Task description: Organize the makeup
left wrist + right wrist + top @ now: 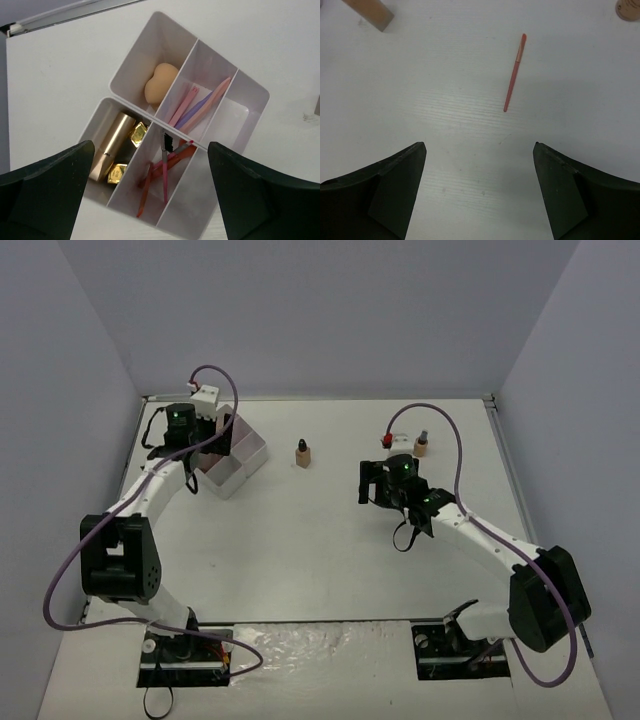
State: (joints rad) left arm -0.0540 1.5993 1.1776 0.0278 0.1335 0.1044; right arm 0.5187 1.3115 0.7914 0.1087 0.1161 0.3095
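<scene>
The white divided box (pixel 250 107) lies under my left gripper (pixel 151 150), which is open and holds nothing. Its compartments hold a beige sponge (pixel 160 82), gold lipstick tubes (pixel 112 145), pink and purple sticks (pixel 197 105), and red and pink sticks (pixel 165 172). In the top view the left gripper (pixel 192 445) hovers at the box (pixel 240 455). My right gripper (pixel 479 145) is open above the bare table, just short of a thin red stick (pixel 514 72). One tan dark-capped bottle (pixel 302 451) stands mid-table; another (pixel 421 444) stands behind the right gripper (pixel 372 483).
A tan bottle (pixel 370 11) shows at the top left edge of the right wrist view, and a round tan thing (pixel 627 7) at its top right corner. The table's back edge (pixel 320 397) meets the wall.
</scene>
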